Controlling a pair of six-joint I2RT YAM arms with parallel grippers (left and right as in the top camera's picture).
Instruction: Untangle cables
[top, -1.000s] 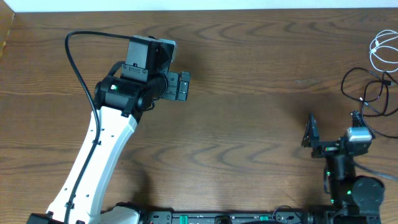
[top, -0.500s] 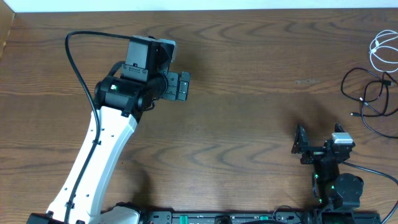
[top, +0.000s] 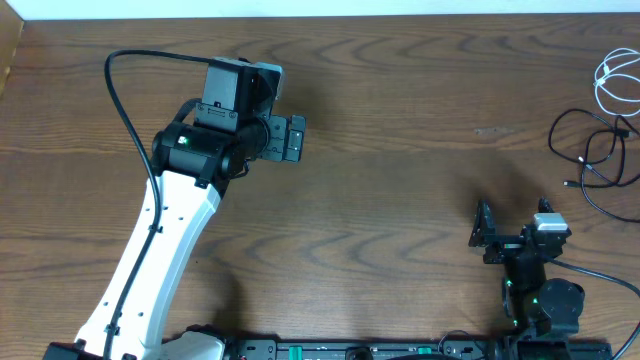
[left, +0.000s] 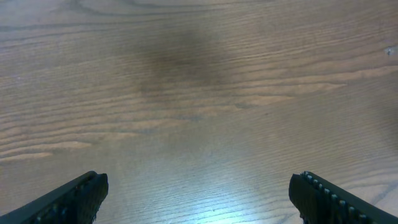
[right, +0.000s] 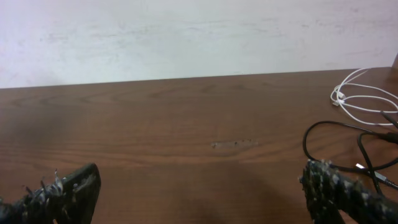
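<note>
The white cable (top: 612, 84) lies looped at the table's far right edge, and the black cable (top: 590, 152) sprawls in loops just in front of it. The right wrist view shows the white cable (right: 360, 99) and the black cable (right: 339, 132) at the right; their nearest strands lie close, and I cannot tell if they cross. My right gripper (top: 513, 226) hovers open near the front edge, left of the black cable and apart from it, nothing between its fingers (right: 200, 177). My left gripper (top: 297, 138) hangs open over bare wood at the left (left: 198, 183).
The wooden table (top: 400, 110) ends at a pale wall along the back. The left arm's thick black cable (top: 125, 100) arcs over the table's left part. A small pale scuff (top: 492, 131) marks the wood right of centre.
The right gripper drew back from the black cable, moving left and toward the front edge, then held still. The left arm has not moved.
</note>
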